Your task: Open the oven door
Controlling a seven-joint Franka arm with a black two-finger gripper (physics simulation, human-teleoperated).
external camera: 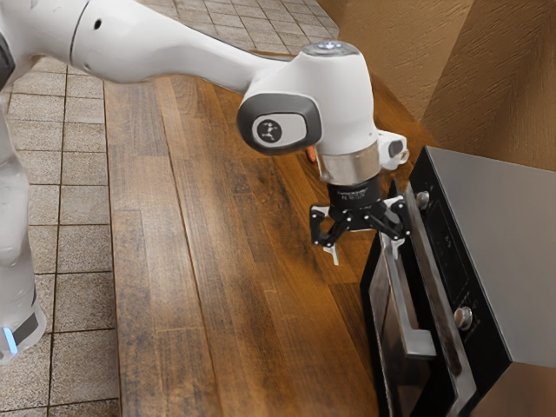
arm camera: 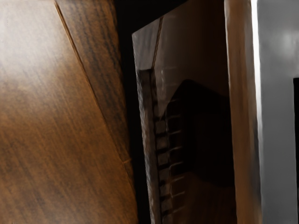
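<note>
At the exterior view's right, the oven (external camera: pixel 512 226) stands on the table with its control panel facing the arm. Its door (external camera: pixel 385 317) leans outward at the top, partly open, with a dark gap behind it and a silver handle (external camera: pixel 401 300) on it. My gripper (external camera: pixel 367 252) points down above the door's far end, fingers spread apart. One fingertip is over the table side, the other close to the handle's far end; whether it touches I cannot tell. In the wrist view, the dark reflective door (arm camera: pixel 201 144) lies beside the oven's metal front edge (arm camera: pixel 258 116).
The wooden table (external camera: pixel 243 304) extends from the door toward the arm's base. Two knobs, one being the nearer knob (external camera: pixel 464 318), stick out of the control panel. A brown wall (external camera: pixel 434 61) rises behind the oven. Part of a small orange thing (external camera: pixel 312 153) shows behind the hand.
</note>
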